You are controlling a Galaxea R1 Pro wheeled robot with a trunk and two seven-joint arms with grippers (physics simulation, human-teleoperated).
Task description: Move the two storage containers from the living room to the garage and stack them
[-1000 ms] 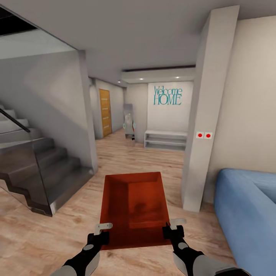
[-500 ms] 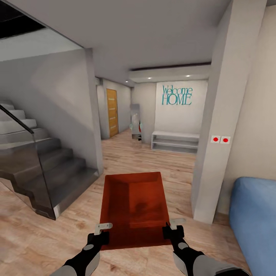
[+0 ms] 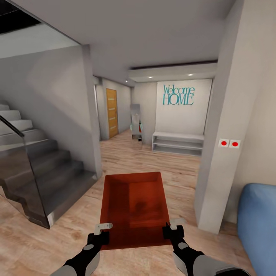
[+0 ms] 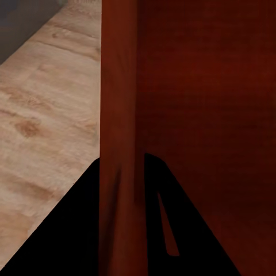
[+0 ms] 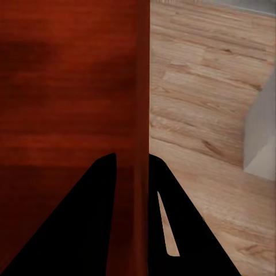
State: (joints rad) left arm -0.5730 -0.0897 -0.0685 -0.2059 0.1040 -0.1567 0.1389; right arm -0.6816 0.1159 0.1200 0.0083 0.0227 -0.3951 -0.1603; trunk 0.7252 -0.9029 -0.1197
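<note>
Storage container (image 3: 135,209), orange-red, open top, at lower centre of head view, held off light wood floor (image 3: 161,161). We grip it on both side walls: left gripper (image 3: 102,231) clamped on left wall (image 4: 119,144), right gripper (image 3: 173,227) clamped on right wall (image 5: 138,144), one finger each side of wall. Grey stairs (image 3: 38,168) at left. Blue sofa (image 3: 258,218) at lower right. Orange-wood door (image 3: 111,112) and "Welcome HOME" lettering (image 3: 178,95) at upper centre.

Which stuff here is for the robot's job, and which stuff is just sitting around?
For the job:
bin
left end effector, gripping the bin's wall
right end effector, gripping the opposite wall

Just around:
stairs
sofa
shelf
Welcome HOME sign
door
</note>
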